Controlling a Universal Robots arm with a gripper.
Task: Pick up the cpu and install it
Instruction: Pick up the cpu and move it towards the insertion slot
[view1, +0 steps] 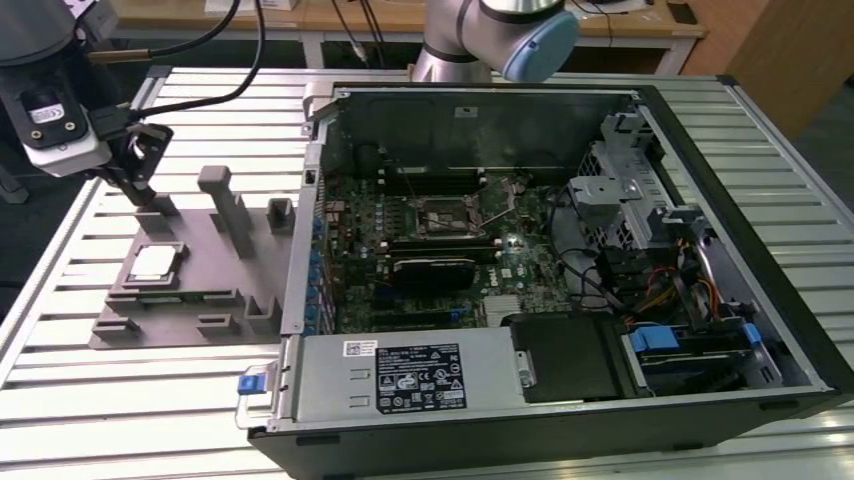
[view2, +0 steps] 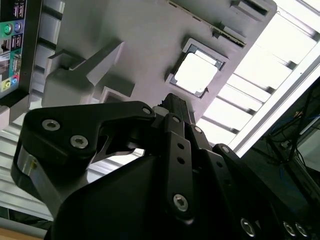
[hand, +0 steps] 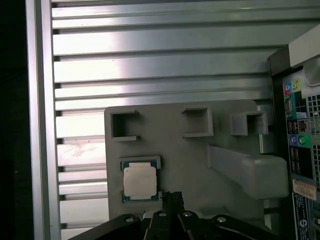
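The cpu (view1: 154, 262), a small square chip with a pale silver top, lies flat in a recess of the grey plastic fixture (view1: 214, 250) on the exterior view's left. Both wrist views show the cpu (view2: 195, 74) (hand: 139, 181) in its seat. My gripper (view1: 143, 197) hangs over the fixture's far end, a short way beyond the cpu and apart from it. Its black fingers (hand: 172, 198) are shut together with nothing between them. The open socket (view1: 447, 215) sits on the motherboard inside the computer case.
The open computer case (view1: 694, 120) lies to the exterior view's right of the fixture. Upright grey posts (view1: 220, 195) rise from the fixture beside the gripper. The slatted metal table (view1: 120, 400) carries everything. The case's rear ports (hand: 295, 130) border the fixture.
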